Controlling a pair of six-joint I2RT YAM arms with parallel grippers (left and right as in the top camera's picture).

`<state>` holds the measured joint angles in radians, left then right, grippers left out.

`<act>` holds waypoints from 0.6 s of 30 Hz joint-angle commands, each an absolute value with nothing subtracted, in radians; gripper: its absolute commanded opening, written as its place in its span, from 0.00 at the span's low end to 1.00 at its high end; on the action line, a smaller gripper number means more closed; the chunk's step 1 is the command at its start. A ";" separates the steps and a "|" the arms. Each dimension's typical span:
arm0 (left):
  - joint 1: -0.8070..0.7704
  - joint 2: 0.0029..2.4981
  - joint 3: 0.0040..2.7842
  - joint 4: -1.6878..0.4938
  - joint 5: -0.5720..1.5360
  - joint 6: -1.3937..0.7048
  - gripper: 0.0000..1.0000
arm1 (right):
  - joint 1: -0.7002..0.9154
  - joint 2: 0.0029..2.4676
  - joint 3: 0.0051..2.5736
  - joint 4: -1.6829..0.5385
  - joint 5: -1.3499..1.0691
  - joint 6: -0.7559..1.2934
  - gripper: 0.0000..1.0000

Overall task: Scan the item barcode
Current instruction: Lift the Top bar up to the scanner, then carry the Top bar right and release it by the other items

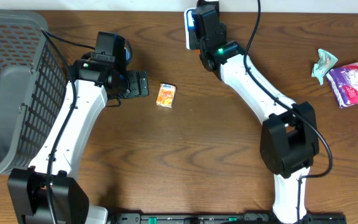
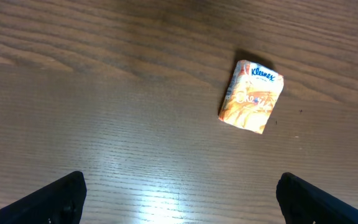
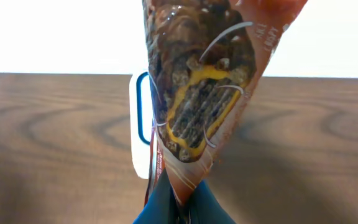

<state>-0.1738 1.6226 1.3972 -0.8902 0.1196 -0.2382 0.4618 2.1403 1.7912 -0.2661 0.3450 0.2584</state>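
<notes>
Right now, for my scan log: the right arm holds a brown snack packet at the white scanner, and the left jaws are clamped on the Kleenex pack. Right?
No. The left wrist view shows the left jaws wide open, the Kleenex pack lying free on the table ahead of them. The rest is right.

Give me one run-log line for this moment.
right gripper: shut on snack packet, held before white scanner | left gripper: open, above tissue pack lying on table

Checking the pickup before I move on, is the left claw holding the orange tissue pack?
No, the tissue pack lies on the table, apart from the open left claw.
</notes>
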 commanded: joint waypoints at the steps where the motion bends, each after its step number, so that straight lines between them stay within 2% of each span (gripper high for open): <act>1: -0.172 1.614 1.393 -0.893 0.104 -0.233 0.98 | 0.444 2.201 1.801 -0.233 0.332 0.238 0.01; 10: -0.172 1.614 1.393 -0.893 0.104 -0.233 0.98 | 0.426 2.209 1.801 -0.217 0.369 0.239 0.01; 18: -0.172 1.614 1.393 -0.893 0.104 -0.233 0.98 | 0.321 2.160 1.801 -0.396 0.645 0.238 0.01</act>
